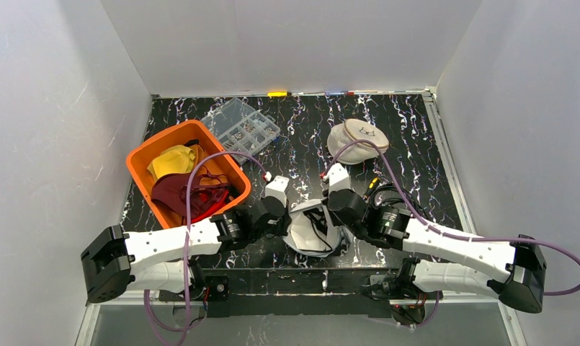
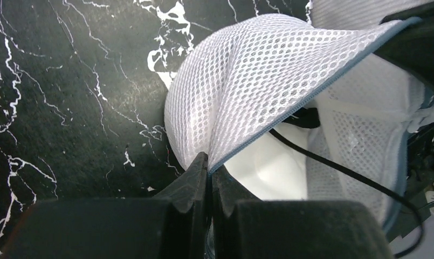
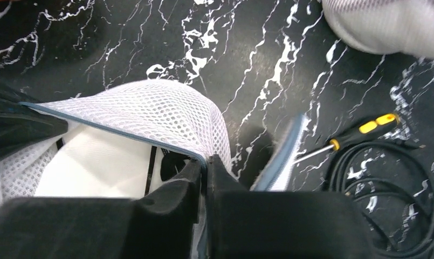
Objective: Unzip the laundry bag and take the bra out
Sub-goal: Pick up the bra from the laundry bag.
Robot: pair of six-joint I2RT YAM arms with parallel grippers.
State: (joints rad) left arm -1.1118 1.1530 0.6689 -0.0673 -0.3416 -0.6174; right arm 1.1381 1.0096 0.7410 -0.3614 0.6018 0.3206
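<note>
The white mesh laundry bag [image 1: 312, 232] lies near the table's front edge between both arms, its blue zipper rim [image 2: 311, 100] gaping open. My left gripper [image 2: 209, 157] is shut on the rim's left side. Just starting to open, my right gripper [image 3: 205, 160] pinches the rim's right side on the mesh [image 3: 150, 110]. Inside the opening shows the bra: a white cup [image 2: 268, 172] and a thin black strap [image 2: 355, 175], also seen as a white cup [image 3: 96, 162] from the right wrist. A loose zipper flap [image 3: 284, 156] hangs right of my right fingers.
An orange bin [image 1: 144, 155] with yellow and maroon garments stands at the left. A clear organiser box [image 1: 240, 126] and a second round mesh bag [image 1: 357, 139] lie further back. A yellow-handled screwdriver [image 3: 360, 132] and a coiled black cable [image 3: 387, 205] lie right of the bag.
</note>
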